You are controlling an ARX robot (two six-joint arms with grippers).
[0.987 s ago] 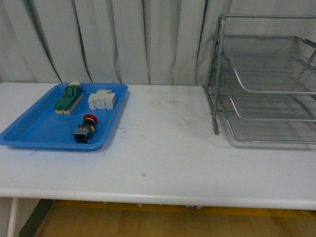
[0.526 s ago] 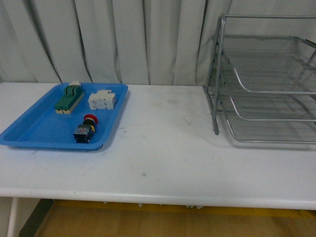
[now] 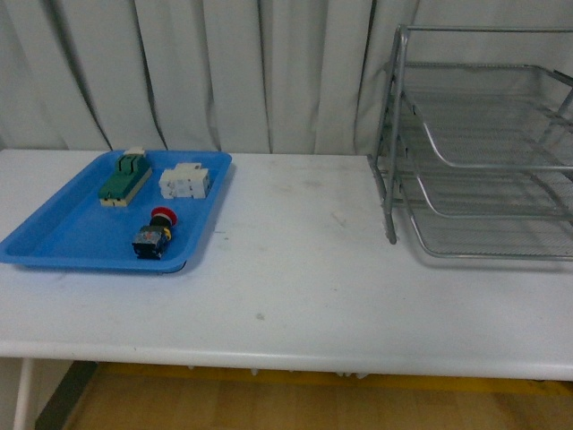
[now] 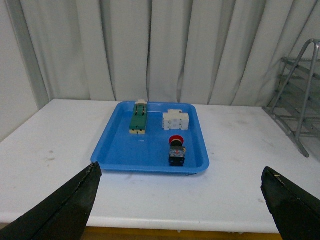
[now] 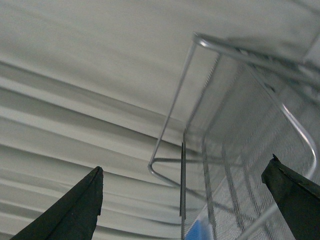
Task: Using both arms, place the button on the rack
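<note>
Well, left end effector and right end effector both gaped empty; small red-capped dark-bodied push-button sat in blue plastic tray, near-right corner. Best bet looked like pinching its blocky body.

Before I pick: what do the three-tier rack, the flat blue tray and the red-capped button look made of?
Silver three-tier wire-mesh rack: metal, likely steel, judging by the grey sheen and fine mesh. Flat blue tray: seemingly moulded plastic, with a smooth, uniform colour and rounded rim. Red-capped push button: probably plastic, with a matte cap and dark body.
</note>
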